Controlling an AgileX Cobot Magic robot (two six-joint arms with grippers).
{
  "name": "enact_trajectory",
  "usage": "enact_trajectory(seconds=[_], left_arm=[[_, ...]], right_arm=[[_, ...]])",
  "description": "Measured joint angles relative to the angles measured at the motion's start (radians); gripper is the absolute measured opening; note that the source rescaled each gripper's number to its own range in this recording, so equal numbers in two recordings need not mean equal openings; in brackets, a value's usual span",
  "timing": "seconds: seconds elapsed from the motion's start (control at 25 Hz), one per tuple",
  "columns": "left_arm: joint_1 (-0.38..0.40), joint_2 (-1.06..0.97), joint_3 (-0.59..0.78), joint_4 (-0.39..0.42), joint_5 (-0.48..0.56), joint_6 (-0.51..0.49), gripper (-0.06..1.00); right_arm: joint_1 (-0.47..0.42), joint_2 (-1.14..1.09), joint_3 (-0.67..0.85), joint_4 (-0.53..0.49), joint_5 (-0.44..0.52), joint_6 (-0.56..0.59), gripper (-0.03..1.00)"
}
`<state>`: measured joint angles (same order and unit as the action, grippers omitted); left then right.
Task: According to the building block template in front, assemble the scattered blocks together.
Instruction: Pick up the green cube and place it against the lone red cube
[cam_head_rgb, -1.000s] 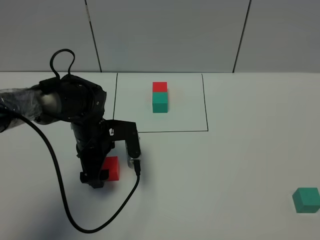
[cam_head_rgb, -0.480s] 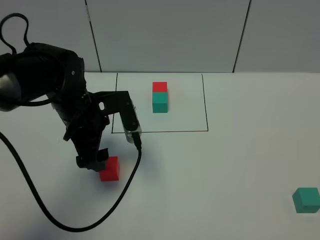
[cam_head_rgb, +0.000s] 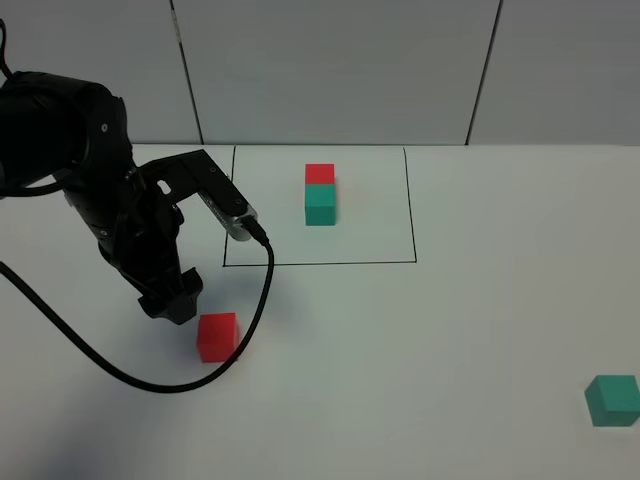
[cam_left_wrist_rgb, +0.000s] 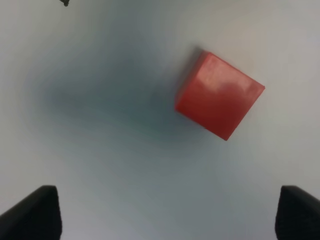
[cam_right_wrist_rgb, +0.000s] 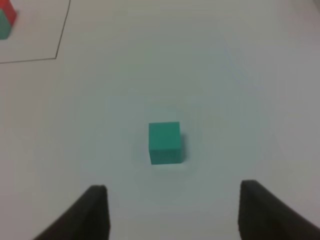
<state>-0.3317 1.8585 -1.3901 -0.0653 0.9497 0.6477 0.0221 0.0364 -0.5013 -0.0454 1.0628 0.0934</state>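
Observation:
The building block template (cam_head_rgb: 320, 194), a red cube joined to a teal cube, sits at the back inside a thin black outline (cam_head_rgb: 414, 262). One scattered block, the red cube (cam_head_rgb: 217, 336) (cam_left_wrist_rgb: 219, 95), lies loose on the white table. My left gripper (cam_head_rgb: 172, 303) (cam_left_wrist_rgb: 167, 215) hangs open just left of it and above, touching nothing. The teal cube (cam_head_rgb: 612, 398) (cam_right_wrist_rgb: 164, 142) rests near the right edge. In the right wrist view, my right gripper (cam_right_wrist_rgb: 172, 212) is open a short way from the teal cube, its jaws empty. The exterior view does not show this gripper.
The left arm's black cable (cam_head_rgb: 120, 370) loops over the table in front of and left of the red cube. A grey panelled wall (cam_head_rgb: 330, 70) closes off the back of the table.
The left gripper, which stood down around the red cube, has lifted and drawn back to the left. The cube stays on the table. The teal cube has not moved.

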Motion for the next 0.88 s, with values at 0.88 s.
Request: enact_trajectory(seconds=[0.88], left_arm=[[0.023, -0.148, 0.000, -0.051, -0.007, -0.076, 0.84]], right_arm=[[0.000, 0.000, 0.000, 0.000, 0.000, 0.000, 0.39]])
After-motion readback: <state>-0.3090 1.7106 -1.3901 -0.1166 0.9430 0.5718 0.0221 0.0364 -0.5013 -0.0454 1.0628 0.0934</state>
